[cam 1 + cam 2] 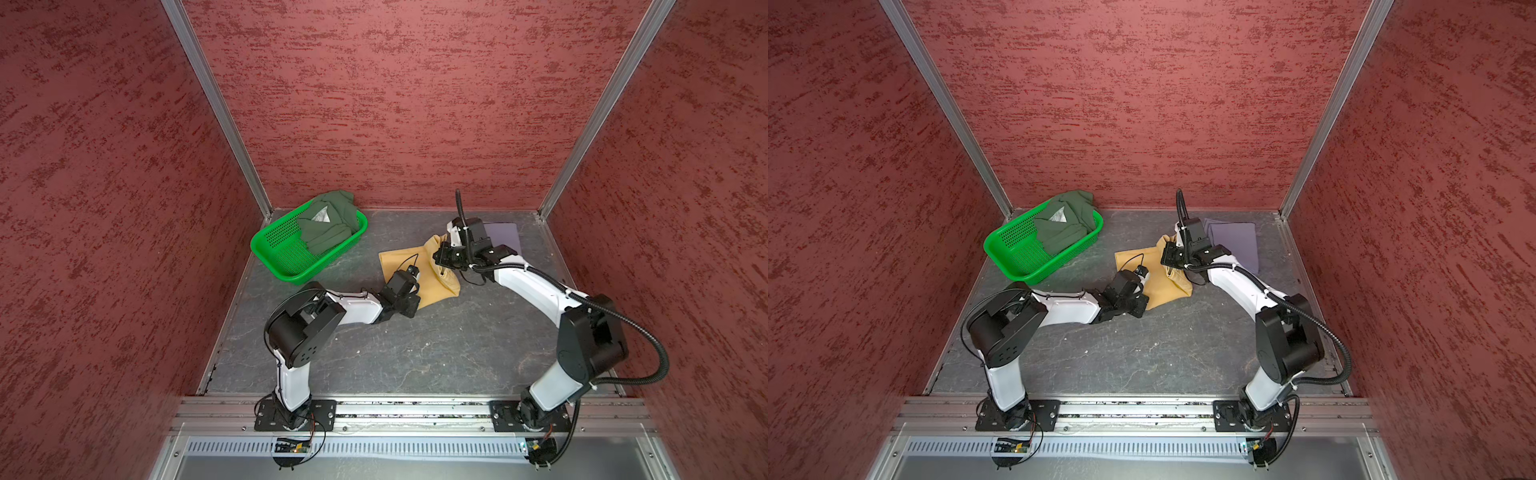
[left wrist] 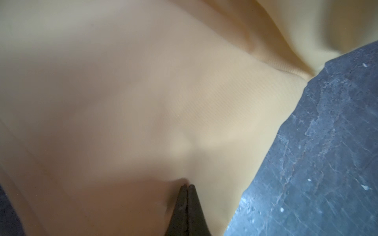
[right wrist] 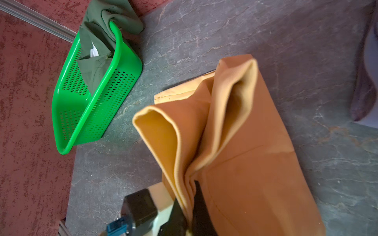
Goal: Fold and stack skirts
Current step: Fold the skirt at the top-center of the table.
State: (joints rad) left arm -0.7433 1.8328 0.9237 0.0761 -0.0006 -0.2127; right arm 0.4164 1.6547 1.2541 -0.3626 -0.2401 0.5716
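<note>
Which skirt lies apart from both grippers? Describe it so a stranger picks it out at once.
On the dark table, go to the far right corner, behind the right arm. There lies the lavender-grey skirt, folded flat. The mustard-yellow skirt is pinched by the right gripper, the dark green skirt sits in the green basket; this one is pale, neat and held by neither.

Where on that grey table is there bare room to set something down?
Widest: the table's near half, between left arm and right arm, short of the yellow skirt. Smaller: the back strip between green basket and lavender skirt. Crowded: around the yellow skirt, where both meet.
</note>
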